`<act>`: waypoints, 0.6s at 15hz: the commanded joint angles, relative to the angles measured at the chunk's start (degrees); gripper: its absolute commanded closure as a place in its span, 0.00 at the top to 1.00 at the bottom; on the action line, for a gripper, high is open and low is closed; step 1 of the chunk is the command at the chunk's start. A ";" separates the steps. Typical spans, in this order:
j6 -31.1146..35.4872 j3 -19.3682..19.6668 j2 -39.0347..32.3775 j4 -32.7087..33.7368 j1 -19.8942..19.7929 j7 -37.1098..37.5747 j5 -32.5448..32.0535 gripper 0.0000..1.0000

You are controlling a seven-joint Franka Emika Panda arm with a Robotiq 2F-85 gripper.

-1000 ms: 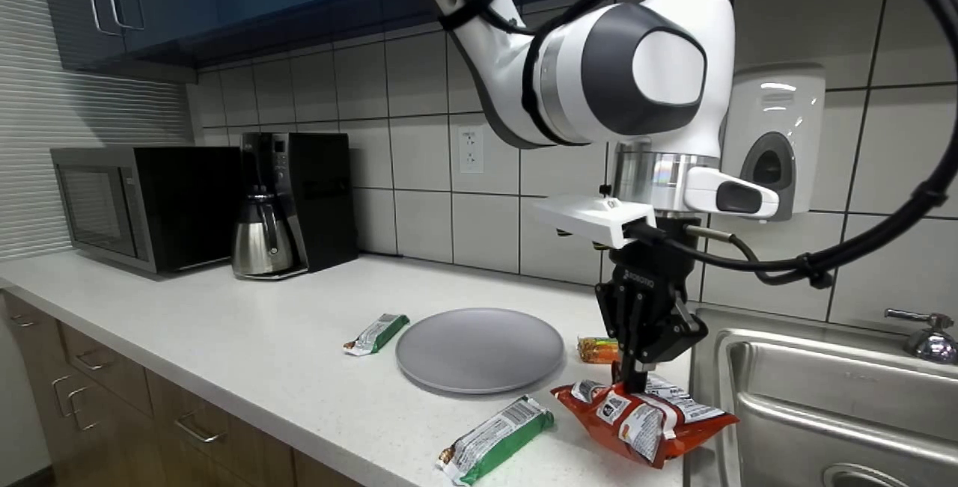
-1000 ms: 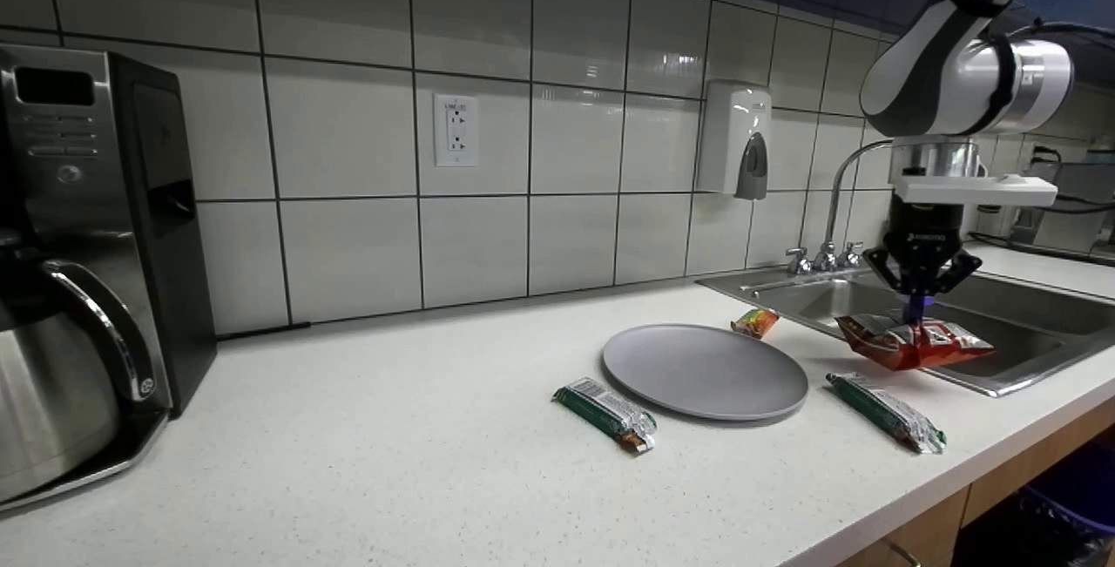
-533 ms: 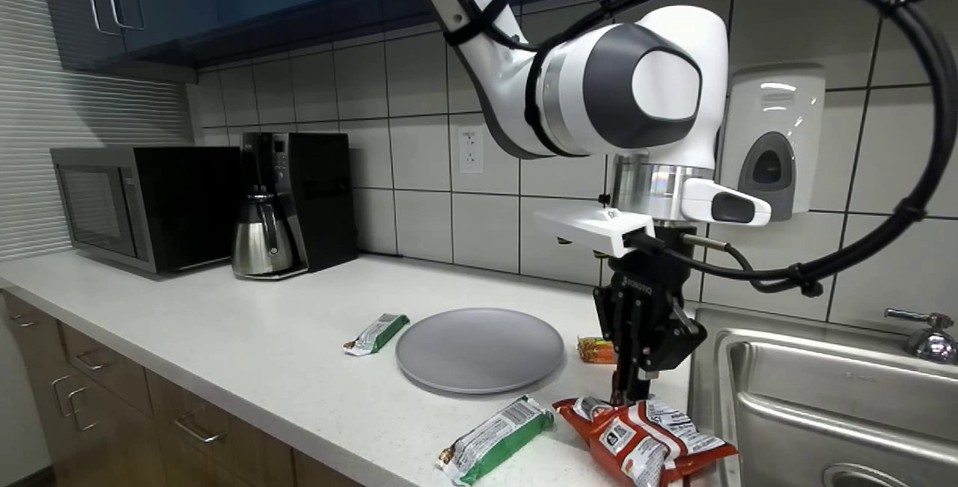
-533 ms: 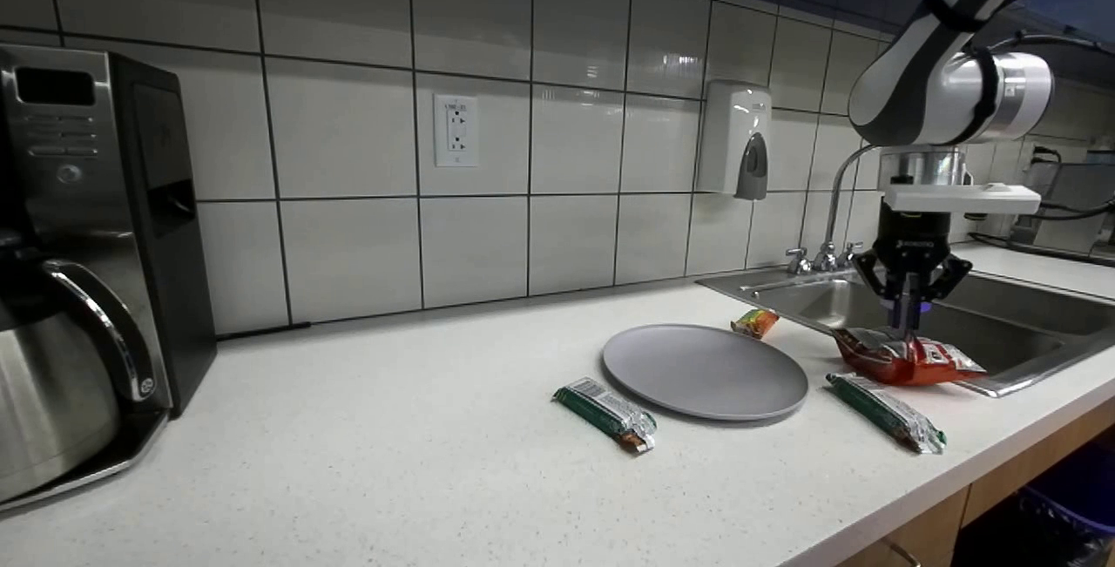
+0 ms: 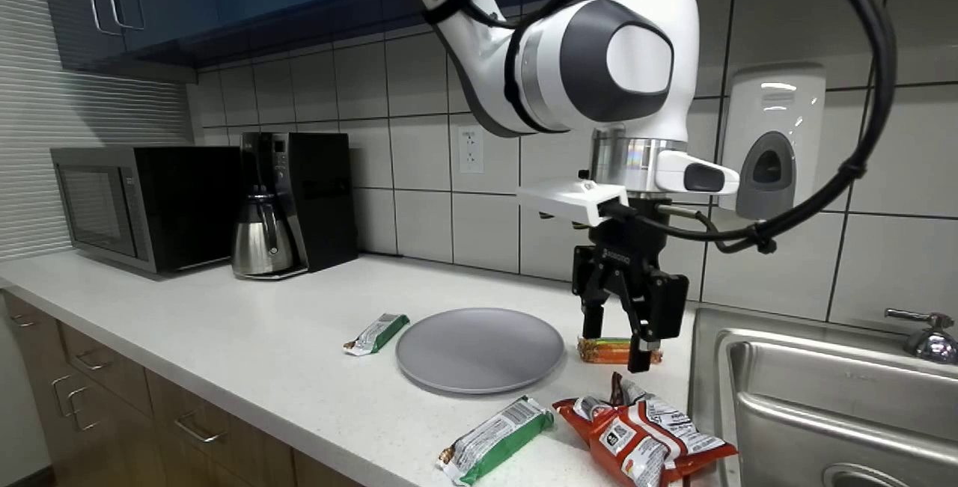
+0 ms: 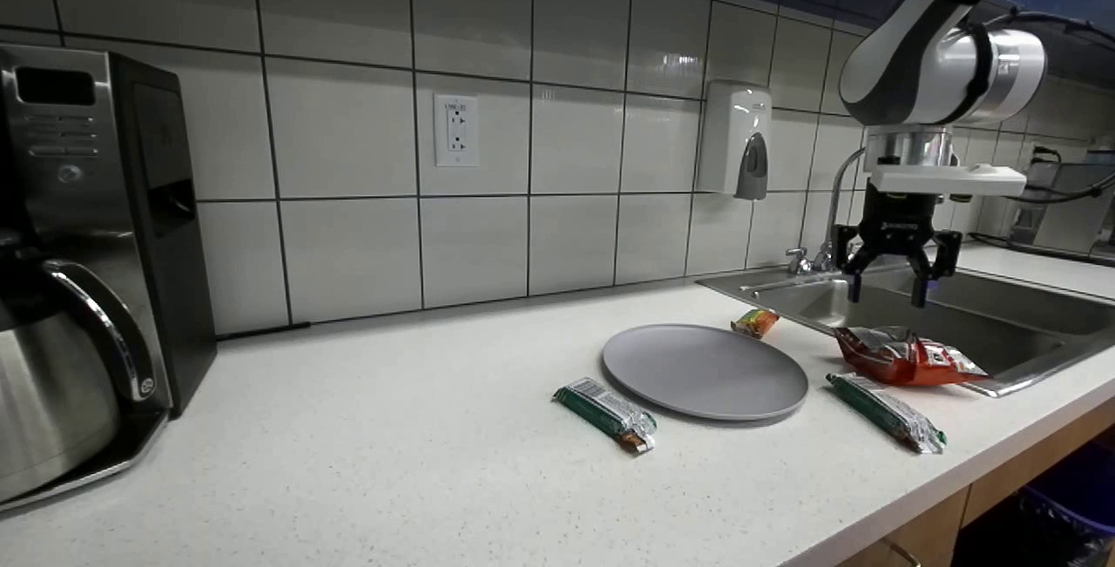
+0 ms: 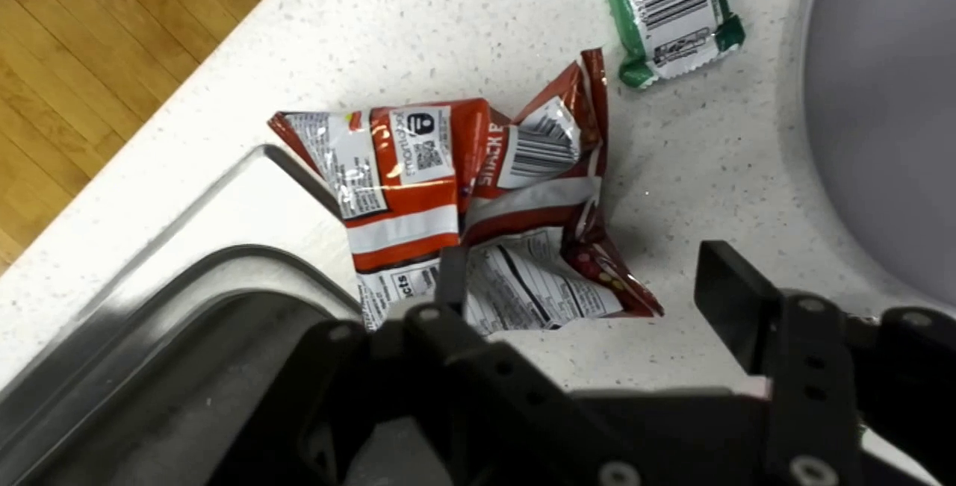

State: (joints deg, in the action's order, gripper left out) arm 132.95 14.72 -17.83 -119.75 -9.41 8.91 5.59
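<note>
My gripper point(image 5: 616, 341) stands open above the counter with nothing between its fingers, in both exterior views. Below it, apart from the fingertips, a crumpled red snack bag point(image 5: 651, 438) rests on the counter beside the sink. In the wrist view one corner of the red bag point(image 7: 407, 202) lies over the sink's rim, and the left finger point(image 7: 452, 277) covers a little of it. A green-and-white wrapped bar point(image 5: 498, 438) lies close to the bag. Behind the gripper is an orange packet point(image 6: 754, 323), partly hidden by a finger in an exterior view.
A flat grey plate point(image 6: 706, 371) sits left of the bag, with another green wrapped bar point(image 6: 607, 413) on its far side. The steel sink point(image 5: 793, 390) adjoins the bag. A soap dispenser point(image 5: 775, 139) hangs on the tiles. A coffee maker point(image 5: 318, 199) and microwave point(image 5: 142, 203) stand farther along.
A second ago the gripper was shut on the raised red bag. The bag came down onto the counter; the fingers have spread and the arm has risen away, slightly leftward, leaving it there.
</note>
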 commanded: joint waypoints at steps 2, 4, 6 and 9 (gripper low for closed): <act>-0.14 -1.11 2.08 -1.01 -0.24 0.76 -0.51 0.95; -0.17 -1.20 4.00 -2.30 0.28 1.42 -0.93 1.00; -0.17 -1.22 4.75 -2.97 0.33 1.54 -1.08 1.00; -0.16 -1.22 4.78 -3.18 0.34 1.54 -1.10 1.00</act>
State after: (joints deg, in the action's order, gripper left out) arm 132.92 14.57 -13.11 -123.03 -8.01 10.21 4.86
